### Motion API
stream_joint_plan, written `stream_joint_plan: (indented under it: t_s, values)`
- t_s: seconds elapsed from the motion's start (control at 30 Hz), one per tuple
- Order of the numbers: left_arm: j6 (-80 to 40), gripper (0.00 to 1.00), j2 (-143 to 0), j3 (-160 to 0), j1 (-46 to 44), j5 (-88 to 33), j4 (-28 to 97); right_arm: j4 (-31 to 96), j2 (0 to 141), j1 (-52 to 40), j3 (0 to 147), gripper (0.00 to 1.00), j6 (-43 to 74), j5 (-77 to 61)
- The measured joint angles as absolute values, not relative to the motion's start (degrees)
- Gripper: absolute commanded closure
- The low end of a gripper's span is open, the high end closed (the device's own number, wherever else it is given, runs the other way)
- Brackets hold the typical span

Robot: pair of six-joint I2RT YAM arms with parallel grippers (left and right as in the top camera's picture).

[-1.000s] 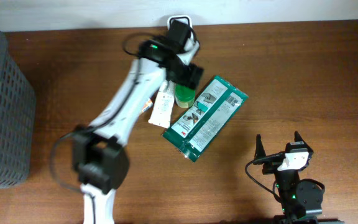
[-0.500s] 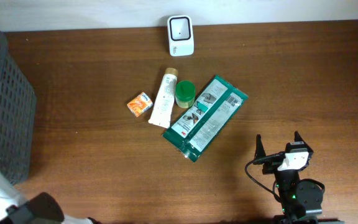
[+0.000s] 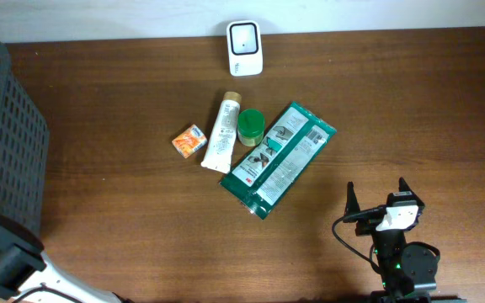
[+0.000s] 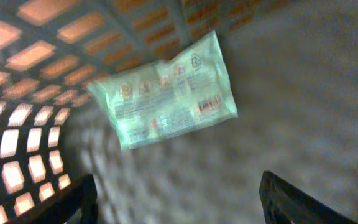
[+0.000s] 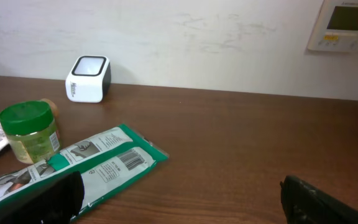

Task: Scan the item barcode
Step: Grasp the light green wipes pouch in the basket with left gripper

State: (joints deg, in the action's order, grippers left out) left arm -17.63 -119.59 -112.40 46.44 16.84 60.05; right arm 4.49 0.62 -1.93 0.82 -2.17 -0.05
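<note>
The left tool (image 4: 178, 190) hangs inside the grey basket (image 3: 7, 143) at the bench's (image 3: 411, 101) left end, its jaws wide and empty. Below it a pale green pouch (image 4: 166, 90) lies loose on the basket floor, barcode side up and apart from both fingers. The right tool (image 5: 182, 199) is held above the near right of the bench, also wide and holding nothing. The white scanner (image 3: 245, 37) stands at the far edge. Just in front of it are a long green packet (image 3: 278, 157) with its barcode facing up, a green-lidded jar (image 3: 250, 126), a white tube (image 3: 222, 132) and a small orange packet (image 3: 189, 140). Judging by this, the pouch seems to be the item the left tool is about to pick up. The next move calls for lowering the left tool to the pouch, closing on it, and turning its barcode toward the scanner window.
</note>
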Motion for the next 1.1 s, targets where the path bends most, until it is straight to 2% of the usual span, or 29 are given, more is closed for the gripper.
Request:
stream_joint_plan:
  t_s: [0.2, 0.5, 0.53, 0.63, 0.67, 0.83, 1.0, 1.1]
  values:
    - [-3.31, 0.18, -121.45, -104.42, 47.77, 19.03, 43.75, 4.49, 0.62, -1.93, 0.82, 0.02, -2.2, -0.05]
    - [10.04, 0.19, -129.43, -103.61, 47.77, 19.73, 43.24, 4.49, 0.62, -1.93, 0.82, 0.02, -2.22, -0.05]
    - [10.35, 0.26, -129.45, -103.72, 47.77, 19.79, 43.51, 4.49, 0.62, -1.93, 0.82, 0.02, -2.17, -0.05]
    - [11.14, 0.67, -129.84, -104.05, 47.77, 20.03, 44.1, 4.49, 0.62, -1.93, 0.82, 0.02, -2.24, -0.05]
    - [11.55, 0.73, -130.15, -104.09, 47.79, 20.69, 44.64, 4.49, 0.62, -1.93, 0.82, 0.02, -2.2, -0.05]
    - [12.62, 0.89, -130.3, -104.53, 47.88, 22.02, 45.47, 4.49, 0.62, -1.93, 0.82, 0.02, -2.17, -0.05]
    - [11.46, 0.92, -130.3, -106.32, 47.81, 21.3, 50.59, 4.49, 0.62, -1.93, 0.82, 0.02, -2.17, -0.05]
    - [10.63, 0.9, -129.64, -106.74, 47.97, 18.17, 51.88, 4.49, 0.62, -1.93, 0.82, 0.02, -2.2, -0.05]
